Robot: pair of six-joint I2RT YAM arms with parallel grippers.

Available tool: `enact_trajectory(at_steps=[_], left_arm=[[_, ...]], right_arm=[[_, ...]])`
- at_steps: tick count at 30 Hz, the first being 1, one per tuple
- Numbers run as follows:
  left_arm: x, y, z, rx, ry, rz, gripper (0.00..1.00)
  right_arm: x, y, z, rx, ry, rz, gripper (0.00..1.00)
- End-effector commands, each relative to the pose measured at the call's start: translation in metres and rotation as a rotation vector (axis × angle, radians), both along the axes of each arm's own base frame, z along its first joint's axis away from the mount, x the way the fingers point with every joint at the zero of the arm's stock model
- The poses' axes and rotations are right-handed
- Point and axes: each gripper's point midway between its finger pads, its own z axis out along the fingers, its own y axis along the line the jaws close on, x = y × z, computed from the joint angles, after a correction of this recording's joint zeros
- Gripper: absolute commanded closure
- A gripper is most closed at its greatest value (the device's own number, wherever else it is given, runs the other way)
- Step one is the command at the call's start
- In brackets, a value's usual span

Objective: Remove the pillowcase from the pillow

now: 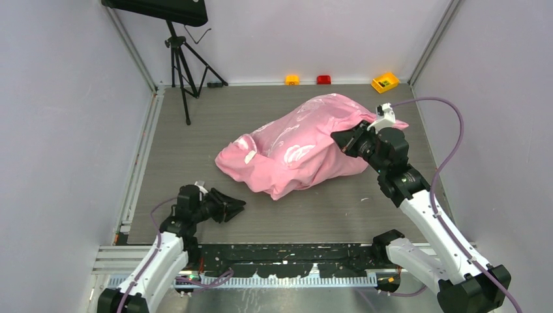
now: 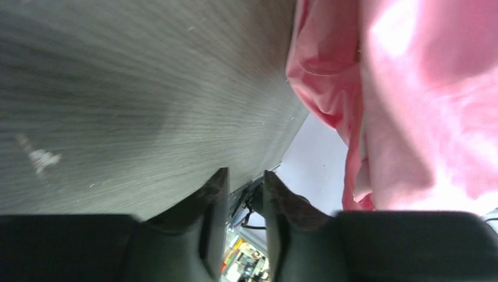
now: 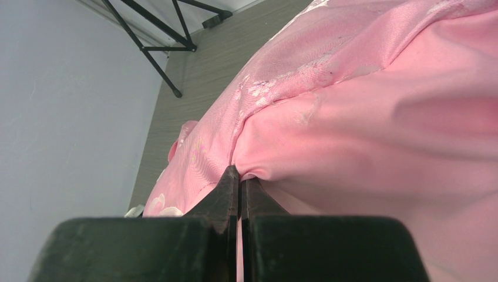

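Left claw (image 1: 240, 207), at seven o'clock, stands narrowly apart and empty over the worktop (image 1: 195, 130). Right claw (image 1: 336, 137), three o'clock, is clamped on the pillowcase (image 1: 293, 150) heaped at centre.

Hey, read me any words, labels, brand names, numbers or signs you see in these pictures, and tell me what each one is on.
No text can be read in any of the three views.
The pillowcase: only a pale flower pattern, no words.
The orange block, red block and yellow box by the far wall: too small to tell whether they carry any marking.
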Motion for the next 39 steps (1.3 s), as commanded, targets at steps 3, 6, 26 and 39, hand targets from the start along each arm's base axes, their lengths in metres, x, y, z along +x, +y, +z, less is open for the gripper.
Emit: enact_trajectory(at_steps=[3,6,26,39], left_arm=[[0.038,-0.006,0.031,-0.021,-0.131,0.085,0.57],[0.05,-0.016,0.038,-0.038,-0.154,0.059,0.5],[0.151,-0.074,0.224,-0.104,-0.689,-0.085,0.17],[0.122,-0.151,0.24,-0.17,-0.728,-0.458,0.17]], right_arm=[[-0.001,-0.004,0.053,0.05,-0.156,-0.012,0.99],[-0.004,-0.006,0.054,0.053,-0.164,-0.018,0.99],[-0.013,-0.011,0.044,-0.009,-0.127,-0.013,0.99],[-0.003,0.008,0.031,0.027,-0.061,0.052,0.98]])
